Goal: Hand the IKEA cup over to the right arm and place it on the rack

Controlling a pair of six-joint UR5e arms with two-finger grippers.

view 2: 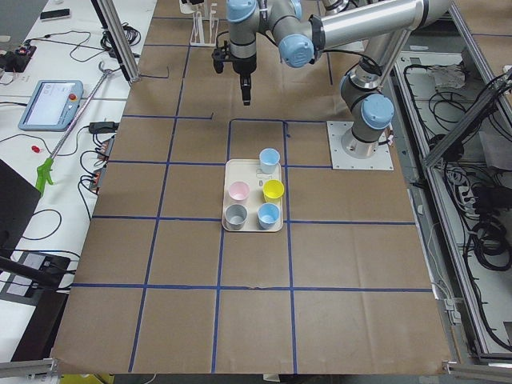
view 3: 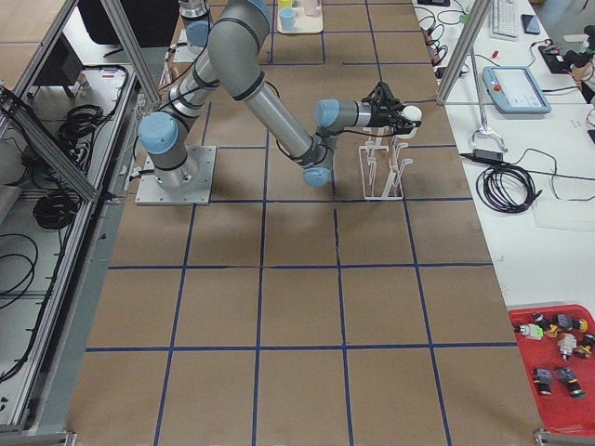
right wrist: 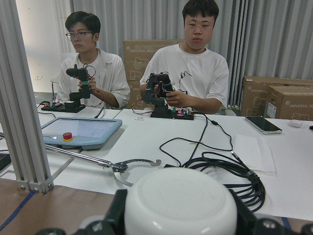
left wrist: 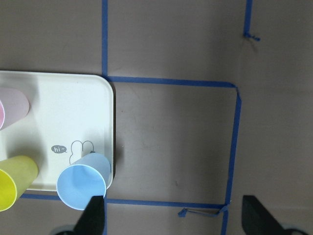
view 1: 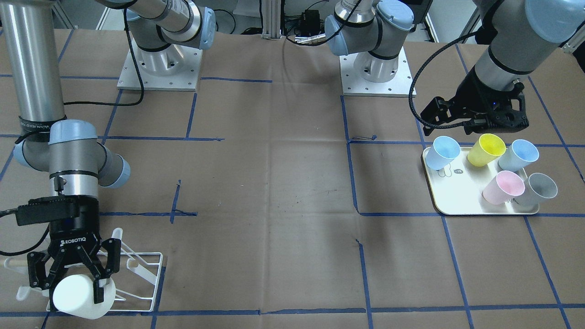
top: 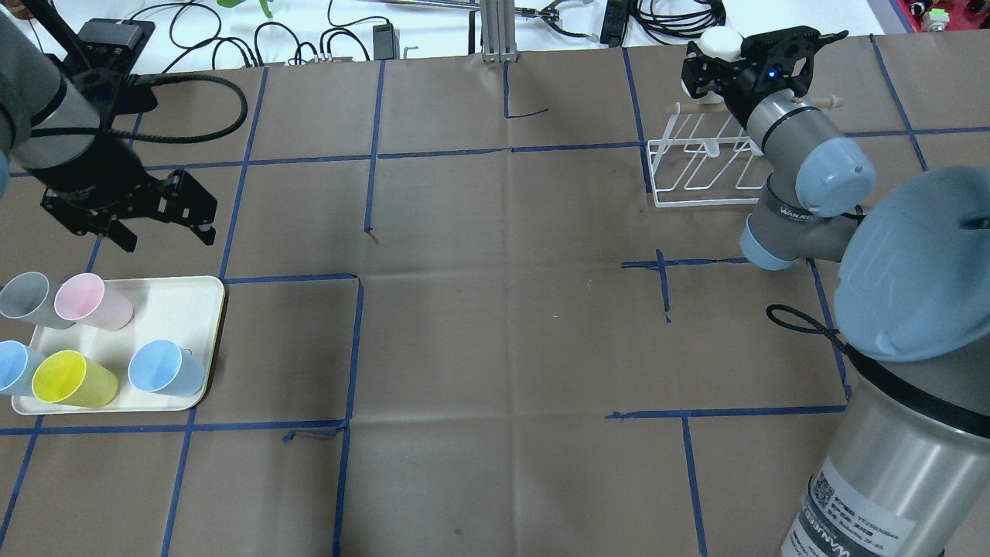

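The right gripper point(view 1: 68, 288) is clamping its black fingers point(view 1: 98, 290) on either side of the white cup point(view 1: 81, 299). The cup is smooth, glossy plastic with a rounded base, and it is upside down in the grip, base pointing up. It is hanging over the operators' end of the rack point(view 1: 148, 278), close to the pale wooden dowel point(view 1: 13, 263). Whether it is touching a prong cannot be told. The rack is thin white wire with a rectangular base frame and angled, upturned prongs.

The left gripper point(top: 164, 234) is hovering beside the tray point(view 1: 457, 201) on the side toward the table's middle, with its jaws spread wide and nothing between them. The tray is a cream rectangle with rounded corners and a shallow rim. Five tapered matt cups are standing on it: two light blue point(view 1: 443, 153) point(view 1: 518, 155), a yellow point(view 1: 486, 150), a pink point(view 1: 502, 187) and a grey point(view 1: 537, 189).

Brown paper with a grid of blue tape is covering the table point(view 1: 274, 205).
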